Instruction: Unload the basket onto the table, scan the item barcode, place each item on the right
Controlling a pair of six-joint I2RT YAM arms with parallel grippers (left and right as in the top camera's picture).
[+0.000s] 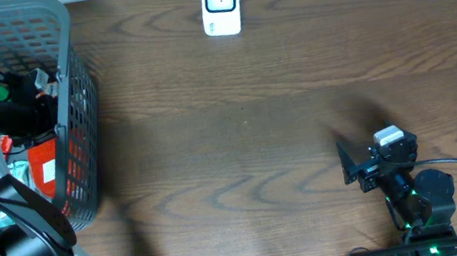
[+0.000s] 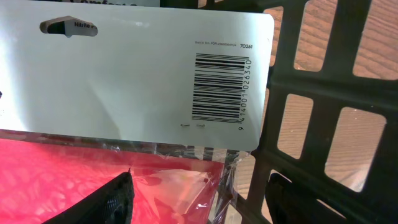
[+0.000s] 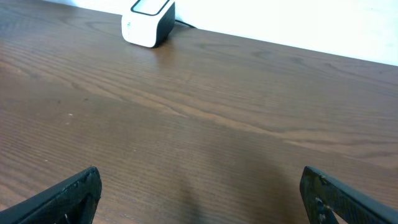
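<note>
Pkt [image 2: 112, 81] w/ barcode [image 2: 219, 87] in basket [image 1: 76, 107], scanner [image 1: 221, 4] on wood table [image 1: 281, 110].

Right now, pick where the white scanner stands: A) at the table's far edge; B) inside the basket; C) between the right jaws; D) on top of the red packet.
A: the scanner stands on bare table at its far edge, well apart from the basket.

Packet [image 2: 124, 68] in basket [image 1: 78, 88], far left — scanner [image 1: 221, 4] at far edge, centre.
</note>
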